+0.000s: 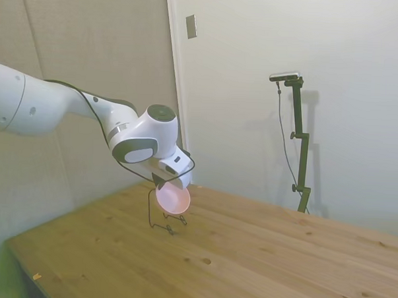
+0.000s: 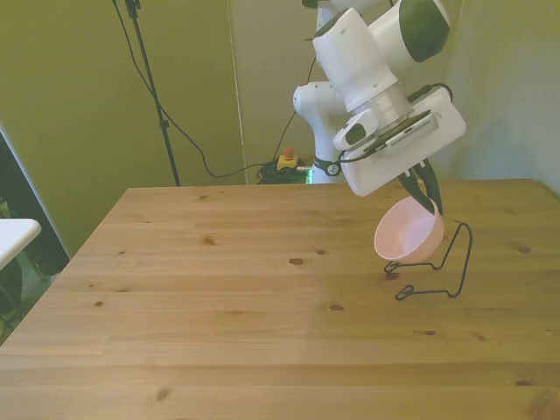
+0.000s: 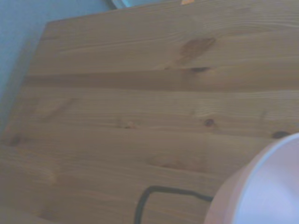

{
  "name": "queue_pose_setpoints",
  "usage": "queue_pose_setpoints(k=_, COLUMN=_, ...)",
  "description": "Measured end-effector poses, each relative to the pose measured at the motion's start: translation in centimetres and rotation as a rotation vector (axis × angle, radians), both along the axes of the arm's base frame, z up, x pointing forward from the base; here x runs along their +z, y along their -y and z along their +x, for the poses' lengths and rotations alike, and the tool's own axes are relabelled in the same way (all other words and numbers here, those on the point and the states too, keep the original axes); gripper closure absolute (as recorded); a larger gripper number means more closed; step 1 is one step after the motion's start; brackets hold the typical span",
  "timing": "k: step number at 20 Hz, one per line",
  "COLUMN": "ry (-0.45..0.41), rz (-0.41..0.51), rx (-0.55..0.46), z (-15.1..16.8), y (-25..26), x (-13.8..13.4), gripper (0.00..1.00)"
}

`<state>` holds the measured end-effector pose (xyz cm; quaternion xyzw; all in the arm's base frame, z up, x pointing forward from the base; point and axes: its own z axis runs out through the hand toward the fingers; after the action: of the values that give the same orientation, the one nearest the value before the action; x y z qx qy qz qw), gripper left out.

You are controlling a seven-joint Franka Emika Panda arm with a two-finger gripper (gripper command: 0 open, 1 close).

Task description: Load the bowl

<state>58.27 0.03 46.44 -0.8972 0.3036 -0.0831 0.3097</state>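
The small pale pink bowl [image 2: 408,234] hangs tilted on its side, just above the wooden table [image 2: 219,289]. My gripper [image 2: 426,198] comes down from above and is shut on the bowl's upper rim. A thin black wire rack [image 2: 458,262] stands on the table right behind and under the bowl, and I cannot tell whether the two touch. From the side, the bowl [image 1: 173,199] sits low under my gripper [image 1: 173,183], over the rack [image 1: 161,221]. Close up in the wrist view, the bowl's rim [image 3: 266,191] shows beside a length of the rack's wire [image 3: 161,190].
Bare wood stretches from the rack toward the front view's left and toward the near edge. A white surface [image 2: 13,234] pokes in at the front view's left, off the table. Cables and a small yellow and red object [image 2: 286,159] lie on the floor behind the far edge.
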Motion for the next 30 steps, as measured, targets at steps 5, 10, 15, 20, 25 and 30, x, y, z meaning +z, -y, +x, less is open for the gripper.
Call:
queue_pose_setpoints(k=5, ry=0.01, rz=0.007, rx=0.014, z=0.6, y=0.3, x=-0.2, gripper=1.0)
queue_pose_setpoints(k=10, ry=0.032, rz=0.093, rx=0.048, z=0.3, y=0.9, x=-1.3, gripper=1.0)
queue_pose_setpoints(k=15, ry=0.057, rz=0.176, rx=0.076, z=0.3, y=0.7, x=-3.3, gripper=1.0)
queue_pose_setpoints(k=20, ry=0.062, rz=0.271, rx=0.124, z=0.5, y=0.8, x=-5.6, gripper=1.0)
queue_pose_setpoints(k=25, ry=0.082, rz=0.304, rx=0.138, z=0.9, y=0.9, x=-6.0, gripper=1.0)
queue_pose_setpoints(k=30, ry=0.094, rz=0.329, rx=0.146, z=1.0, y=0.9, x=-6.7, gripper=1.0)
